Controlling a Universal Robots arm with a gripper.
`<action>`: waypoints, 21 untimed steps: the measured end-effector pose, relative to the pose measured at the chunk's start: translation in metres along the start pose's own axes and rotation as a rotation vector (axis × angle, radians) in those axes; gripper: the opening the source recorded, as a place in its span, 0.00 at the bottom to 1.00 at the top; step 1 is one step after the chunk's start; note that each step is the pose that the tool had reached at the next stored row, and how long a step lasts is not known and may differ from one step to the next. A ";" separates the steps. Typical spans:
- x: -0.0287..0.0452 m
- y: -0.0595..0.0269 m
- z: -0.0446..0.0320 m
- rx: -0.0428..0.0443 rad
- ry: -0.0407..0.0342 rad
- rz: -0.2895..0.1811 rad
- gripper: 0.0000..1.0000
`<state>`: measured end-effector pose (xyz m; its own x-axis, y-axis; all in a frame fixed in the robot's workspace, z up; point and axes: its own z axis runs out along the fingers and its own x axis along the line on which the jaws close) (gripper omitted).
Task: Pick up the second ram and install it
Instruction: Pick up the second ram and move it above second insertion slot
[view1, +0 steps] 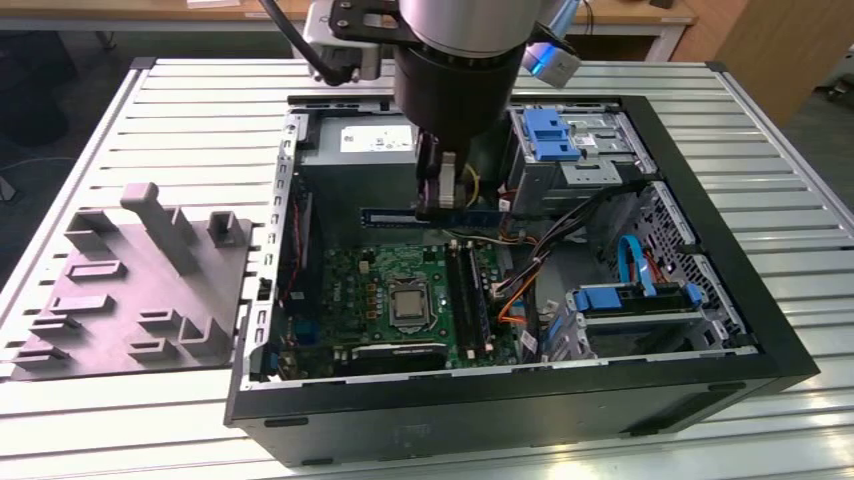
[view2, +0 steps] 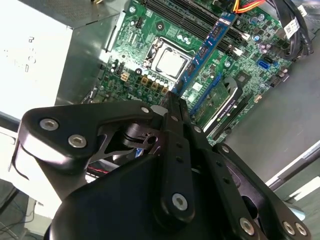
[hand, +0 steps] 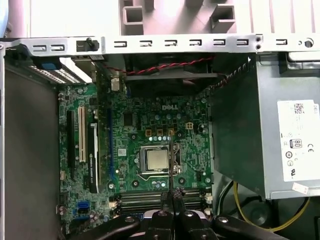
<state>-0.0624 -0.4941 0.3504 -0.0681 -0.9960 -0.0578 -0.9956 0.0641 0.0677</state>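
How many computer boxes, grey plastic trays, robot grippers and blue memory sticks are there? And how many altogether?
computer case: 1
grey plastic tray: 1
gripper: 1
blue ram stick, held in the gripper: 1
Total: 4

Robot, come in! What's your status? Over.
Gripper shut on long thin blue circuit-board ram stick. Stick held above green motherboard, not seated. Orange cables near black slots.
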 end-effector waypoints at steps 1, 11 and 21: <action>0.0000 -0.0005 0.0005 0.0002 -0.0002 0.004 0.12; 0.0002 -0.0042 0.0070 0.0007 -0.0008 0.010 0.12; 0.0006 -0.0047 0.0135 0.0029 0.0002 -0.006 0.12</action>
<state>-0.0586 -0.4941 0.3366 -0.0626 -0.9964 -0.0580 -0.9962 0.0588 0.0645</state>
